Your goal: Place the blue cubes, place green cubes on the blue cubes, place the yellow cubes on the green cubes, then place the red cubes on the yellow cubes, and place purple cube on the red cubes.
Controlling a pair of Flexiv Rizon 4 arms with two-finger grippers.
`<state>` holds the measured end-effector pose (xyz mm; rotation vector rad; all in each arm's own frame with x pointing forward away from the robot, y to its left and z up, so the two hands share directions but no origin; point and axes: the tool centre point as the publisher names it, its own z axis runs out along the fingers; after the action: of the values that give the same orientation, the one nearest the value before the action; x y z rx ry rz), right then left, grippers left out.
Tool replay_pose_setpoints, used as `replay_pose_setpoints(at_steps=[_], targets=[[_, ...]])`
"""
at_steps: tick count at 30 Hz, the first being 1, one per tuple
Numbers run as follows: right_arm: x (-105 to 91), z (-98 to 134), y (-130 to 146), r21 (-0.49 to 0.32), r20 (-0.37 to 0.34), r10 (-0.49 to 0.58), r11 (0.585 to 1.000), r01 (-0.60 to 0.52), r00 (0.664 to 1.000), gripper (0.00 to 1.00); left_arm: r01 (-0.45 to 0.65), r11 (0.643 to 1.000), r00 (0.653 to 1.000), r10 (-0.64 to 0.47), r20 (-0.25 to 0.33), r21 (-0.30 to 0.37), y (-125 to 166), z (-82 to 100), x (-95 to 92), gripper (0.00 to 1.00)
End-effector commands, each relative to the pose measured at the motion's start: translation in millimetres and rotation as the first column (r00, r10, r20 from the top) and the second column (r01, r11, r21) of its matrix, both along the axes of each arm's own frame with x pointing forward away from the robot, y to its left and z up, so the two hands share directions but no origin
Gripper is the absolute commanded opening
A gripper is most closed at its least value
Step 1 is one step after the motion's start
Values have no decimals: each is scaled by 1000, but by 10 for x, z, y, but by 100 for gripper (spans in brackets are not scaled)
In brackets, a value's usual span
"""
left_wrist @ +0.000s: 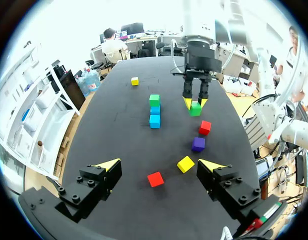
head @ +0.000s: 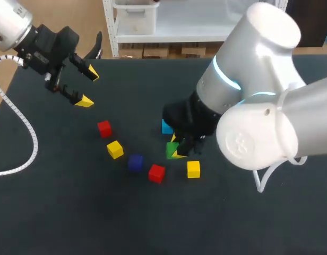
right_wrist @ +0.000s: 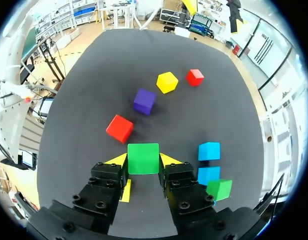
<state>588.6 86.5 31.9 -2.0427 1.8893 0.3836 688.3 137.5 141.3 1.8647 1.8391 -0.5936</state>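
The right jaws, on the right arm (head: pixel 248 79), are clenched on a green cube (right_wrist: pixel 143 158), one yellow tip against each of two opposite sides. The cube is lifted off the counter (head: pixel 232 223). Just beside these jaws, two blue cubes (right_wrist: pixel 209 151) lie one after the other in a short row, with a second green cube (right_wrist: pixel 219 189) on top of one of them, turned a little askew. The left jaws, on the left arm (head: pixel 25 37), hang released and well apart from everything, over the counter's far corner.

The step in hand looks to be setting the held cube on one of the blue ones. To do it well:

- Raise it clear of the blue cubes' tops before moving sideways, since a low sweep would shove the row.
- Turn the wrist so the cube's edges line up with the blue cube beneath.
- Keep the tips over the blue cube's free sides, not the side where its neighbour sits close.
- Lower it until the faces meet, release only a little, then rise straight up.

The red cube (right_wrist: pixel 119 128) and purple cube (right_wrist: pixel 144 101) lie ahead of the jaws, away from the short path across to the row.
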Motion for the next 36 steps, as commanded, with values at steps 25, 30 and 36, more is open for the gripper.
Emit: replay_pose_setpoints(at_steps=[25,30,36], targets=[[148,-303,124,-63,-1,-19,998,19,1000,0,2,1000,1000,-2,3,-3,12,-5,-2,100],[150,-329,159,-61,5,-22,998,22,1000,0,2,1000,1000,-2,3,-3,12,-5,-2,100],[189,-361,169,-50,24,-40,998,42,999,3,2,1000,1000,-2,3,-3,12,-5,-2,100]])
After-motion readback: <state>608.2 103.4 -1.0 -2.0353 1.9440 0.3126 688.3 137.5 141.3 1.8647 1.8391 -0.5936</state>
